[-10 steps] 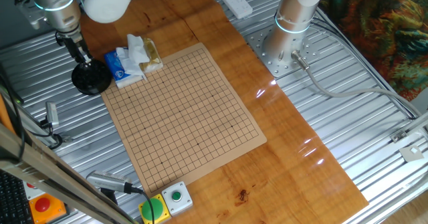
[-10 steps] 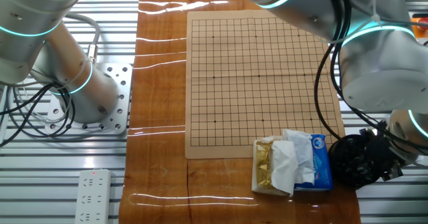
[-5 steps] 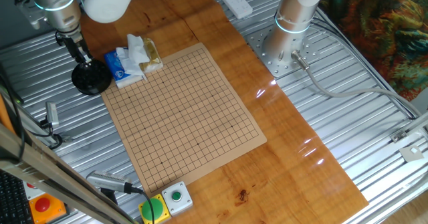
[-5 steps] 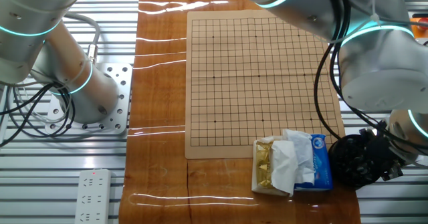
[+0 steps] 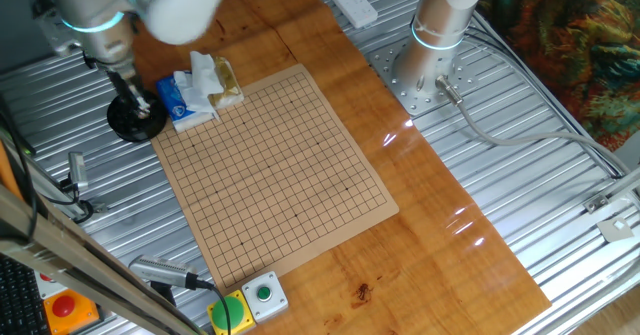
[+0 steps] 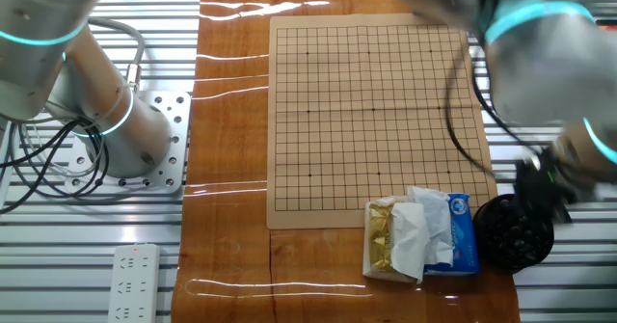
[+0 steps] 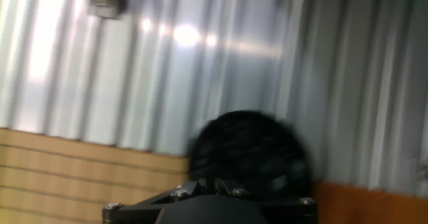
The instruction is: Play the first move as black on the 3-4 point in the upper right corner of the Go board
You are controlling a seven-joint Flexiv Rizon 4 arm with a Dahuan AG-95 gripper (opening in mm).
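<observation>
Lying flat on the glossy orange-brown counter, the board is a pale-tan wooden rectangle with a fine black grid and small star dots, and no stone shows on any crossing in either fixed view. Just off one short edge sit a blue packet, a crumpled white tissue and a small yellowish box, all crowded near the board's corner. Beside them, on the ribbed metal surface next to the counter, stands a round black bowl that appears to hold dark stones. The pincer hangs over that bowl; in the hand view the bowl fills the lower middle, smeared by motion. The pincer is clenched, but I cannot tell whether it carries a stone, since its tips are blurred or hidden in every view.

The main risk, as I judge it, is a poor pick: a smooth rounded stone could slip from the tips, or two could come up together. On the way to the board the arm might brush the packet and tissue and push them onto the grid. Placement is unforgiving too; the crossings are close-set, so a small offset would land the stone on a neighbouring point.
</observation>
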